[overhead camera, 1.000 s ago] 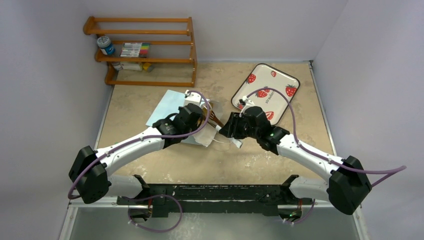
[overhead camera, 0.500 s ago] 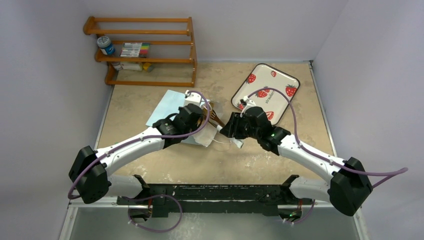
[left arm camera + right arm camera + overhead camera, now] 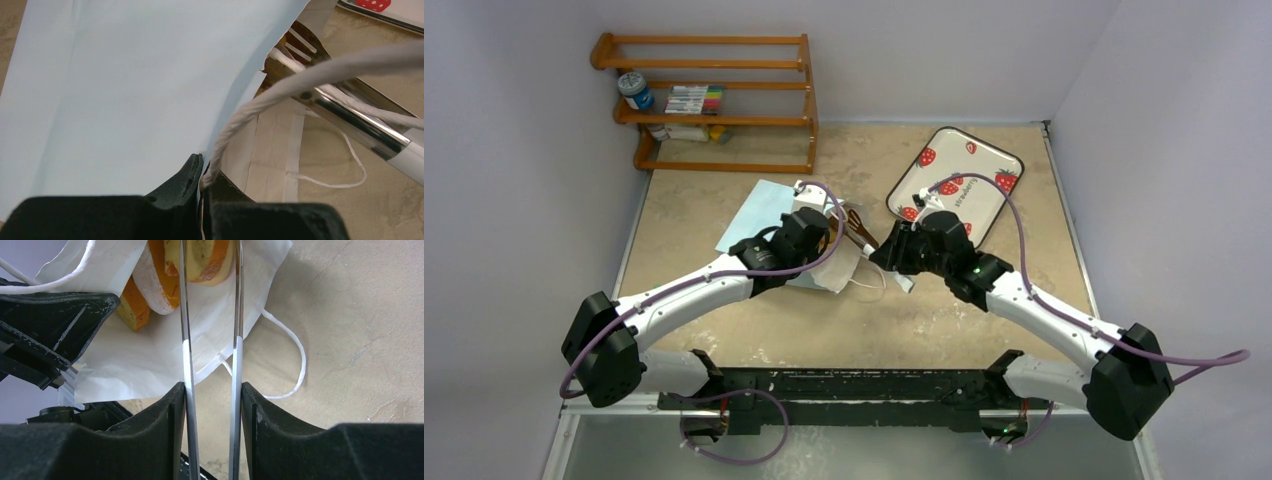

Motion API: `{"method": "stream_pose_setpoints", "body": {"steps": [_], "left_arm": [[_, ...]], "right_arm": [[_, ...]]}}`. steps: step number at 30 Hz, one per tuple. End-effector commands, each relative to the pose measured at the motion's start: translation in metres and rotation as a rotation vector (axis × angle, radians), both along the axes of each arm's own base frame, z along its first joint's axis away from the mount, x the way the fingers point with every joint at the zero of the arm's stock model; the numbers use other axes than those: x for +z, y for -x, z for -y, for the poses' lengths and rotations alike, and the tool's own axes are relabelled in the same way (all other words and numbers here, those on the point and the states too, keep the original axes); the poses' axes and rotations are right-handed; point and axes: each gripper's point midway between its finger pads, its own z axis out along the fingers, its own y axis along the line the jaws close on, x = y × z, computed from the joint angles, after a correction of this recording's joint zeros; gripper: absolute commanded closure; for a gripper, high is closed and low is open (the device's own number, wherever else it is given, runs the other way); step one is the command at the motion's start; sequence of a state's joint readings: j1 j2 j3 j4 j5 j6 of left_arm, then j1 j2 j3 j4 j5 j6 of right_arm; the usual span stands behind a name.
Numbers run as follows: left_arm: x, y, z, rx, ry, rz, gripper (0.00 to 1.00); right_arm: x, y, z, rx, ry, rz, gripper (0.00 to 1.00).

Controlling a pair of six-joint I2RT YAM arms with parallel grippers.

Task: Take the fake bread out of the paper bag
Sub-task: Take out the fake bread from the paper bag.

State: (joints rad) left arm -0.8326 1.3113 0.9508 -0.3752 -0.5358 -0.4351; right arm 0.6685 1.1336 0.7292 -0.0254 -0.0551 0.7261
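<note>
The light blue paper bag (image 3: 759, 212) lies on its side, its white inside (image 3: 150, 360) open toward the right. My left gripper (image 3: 202, 175) is shut on the bag's rim and white cord handle (image 3: 300, 82); it also shows in the top view (image 3: 824, 245). My right gripper (image 3: 212, 395) is closing on metal tongs (image 3: 185, 340), whose arms reach into the bag's mouth on either side of a golden-brown bread slice (image 3: 202, 257). An orange and white piece (image 3: 155, 287) and another orange-tan piece (image 3: 132, 312) lie beside it in the bag. My right gripper (image 3: 894, 250) is just right of the bag.
The white strawberry-print tray (image 3: 969, 170) lies behind and to the right of my right gripper. A wooden rack (image 3: 709, 100) with a jar and markers stands at the far left. A loose cord handle (image 3: 295, 365) lies on the tan tabletop.
My right gripper has shifted slightly right and away with the tongs. The left gripper and the bag have stayed still.
</note>
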Motion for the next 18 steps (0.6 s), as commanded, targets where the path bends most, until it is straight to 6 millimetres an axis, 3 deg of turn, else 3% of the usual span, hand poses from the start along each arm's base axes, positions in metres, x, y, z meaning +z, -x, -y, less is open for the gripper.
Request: {"method": "stream_pose_setpoints", "body": {"steps": [1,5,12,18], "left_arm": [[0.020,-0.008,0.008,0.013,0.057,0.049,1.00],[0.021,-0.008,0.009,0.011,0.058,0.048,1.00],[0.024,-0.007,0.006,0.016,0.055,0.057,1.00],[0.030,-0.012,-0.002,0.077,0.057,0.091,1.00]], "right_arm": [[0.031,-0.013,-0.010,0.010,-0.073,0.075,0.58],[0.025,-0.015,-0.014,0.022,-0.079,0.057,0.61],[0.034,-0.016,-0.017,0.024,-0.093,0.065,0.87],[0.042,-0.009,-0.008,-0.002,-0.098,0.061,0.99]]}}
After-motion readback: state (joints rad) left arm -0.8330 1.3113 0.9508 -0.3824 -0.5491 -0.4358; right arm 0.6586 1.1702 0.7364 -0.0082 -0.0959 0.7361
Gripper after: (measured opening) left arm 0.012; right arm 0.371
